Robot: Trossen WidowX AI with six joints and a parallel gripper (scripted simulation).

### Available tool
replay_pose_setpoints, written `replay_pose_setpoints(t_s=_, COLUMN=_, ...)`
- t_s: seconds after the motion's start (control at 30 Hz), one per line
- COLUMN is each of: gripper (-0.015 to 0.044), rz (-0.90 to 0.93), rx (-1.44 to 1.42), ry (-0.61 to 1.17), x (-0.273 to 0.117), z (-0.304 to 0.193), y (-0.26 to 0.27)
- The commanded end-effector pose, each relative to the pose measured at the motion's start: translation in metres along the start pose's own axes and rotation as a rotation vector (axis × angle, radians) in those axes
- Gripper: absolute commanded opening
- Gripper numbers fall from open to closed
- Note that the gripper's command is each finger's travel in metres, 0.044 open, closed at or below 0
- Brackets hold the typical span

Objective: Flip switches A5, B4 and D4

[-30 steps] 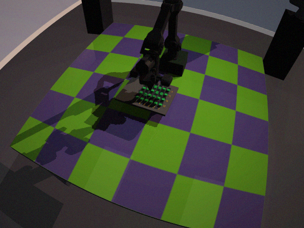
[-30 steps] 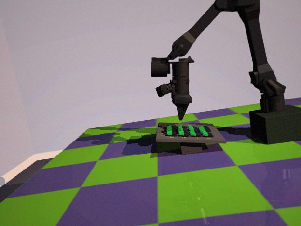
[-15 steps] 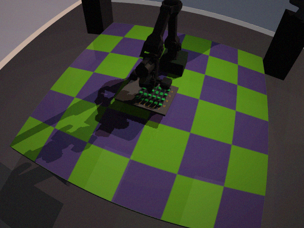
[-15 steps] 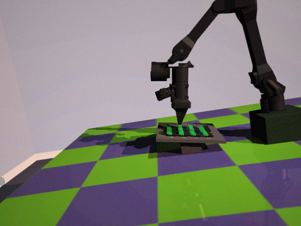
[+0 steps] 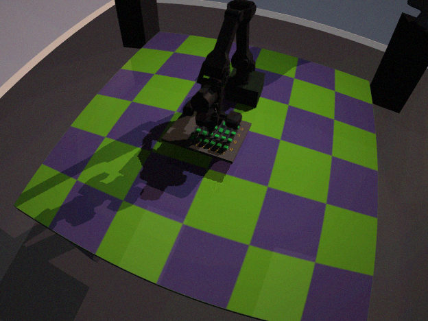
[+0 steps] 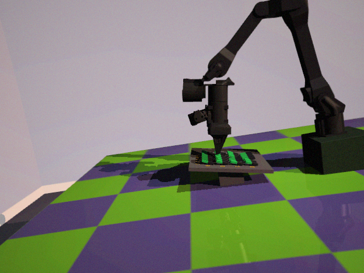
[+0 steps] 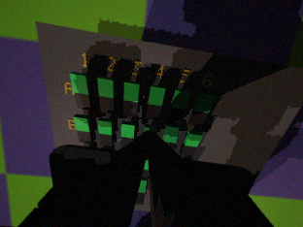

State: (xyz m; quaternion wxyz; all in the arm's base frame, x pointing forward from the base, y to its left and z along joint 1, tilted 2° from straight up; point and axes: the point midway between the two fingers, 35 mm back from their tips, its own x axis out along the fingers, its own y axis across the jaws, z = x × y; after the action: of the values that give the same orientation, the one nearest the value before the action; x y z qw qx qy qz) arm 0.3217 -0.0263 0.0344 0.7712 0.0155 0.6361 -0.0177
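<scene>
The grey switch panel [image 5: 232, 156] [image 6: 263, 165] [image 7: 52, 48] carries rows of black switches with green parts. My gripper [image 6: 217, 152] [image 7: 149, 135] is shut and empty, pointing down with its tip at the B4 switch, touching it or just above; I cannot tell which. The tip covers most of B4, so its tilt is hidden. The A5 switch [image 7: 180, 100] lies in shadow ahead of the tip, its green part dim. D4 seems to be the green piece [image 7: 141, 186] seen between the fingers; its tilt is unclear. In the top view the arm hides the fingertips.
B3 [image 7: 127, 130] and B5 [image 7: 171, 134] stand close on either side of the tip. A4 [image 7: 156, 95] is just beyond it. The dark arm base [image 5: 245, 90] [image 6: 340, 152] stands behind the panel.
</scene>
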Motion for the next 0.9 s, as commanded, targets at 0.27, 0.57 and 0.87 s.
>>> replay_pose_setpoints(t_s=0.27, gripper=0.0000, rz=-0.003, rx=0.006, ry=-0.001, x=0.0006, z=0.0003, y=-0.0004)
replay_pose_setpoints(t_s=0.57, gripper=0.0000, rz=-0.003, rx=0.006, ry=-0.001, x=0.0017, z=0.0003, y=-0.0005)
replay_pose_setpoints(t_s=0.87, gripper=0.0000, rz=-0.003, rx=0.006, ry=-0.001, x=0.0029, z=0.0004, y=-0.0005)
